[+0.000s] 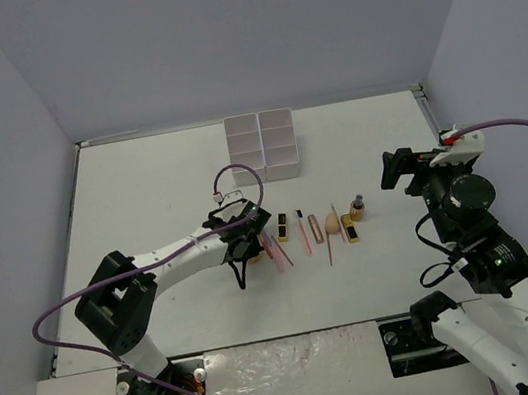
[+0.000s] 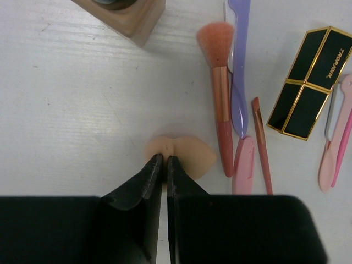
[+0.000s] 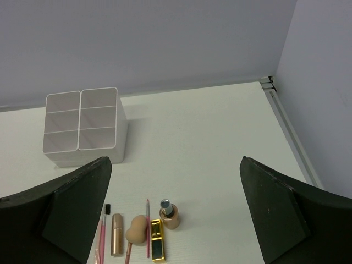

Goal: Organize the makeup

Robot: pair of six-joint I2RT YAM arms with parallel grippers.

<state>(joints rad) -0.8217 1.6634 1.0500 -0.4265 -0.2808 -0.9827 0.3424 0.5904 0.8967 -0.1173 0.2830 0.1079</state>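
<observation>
My left gripper is shut on a peach sponge, pinching its near edge against the table. Right of it lie a pink brush, a lilac stick, a thin brown stick and black-and-gold tubes. A tan bottle stands just ahead of the gripper. From above, the left gripper sits at the left end of the makeup row. My right gripper hangs open and empty above a second sponge, a bottle and a gold tube.
The white compartment box stands behind the row, toward the back wall, and it also shows in the right wrist view as the box. The right arm stays at the table's right side. Grey walls enclose the table.
</observation>
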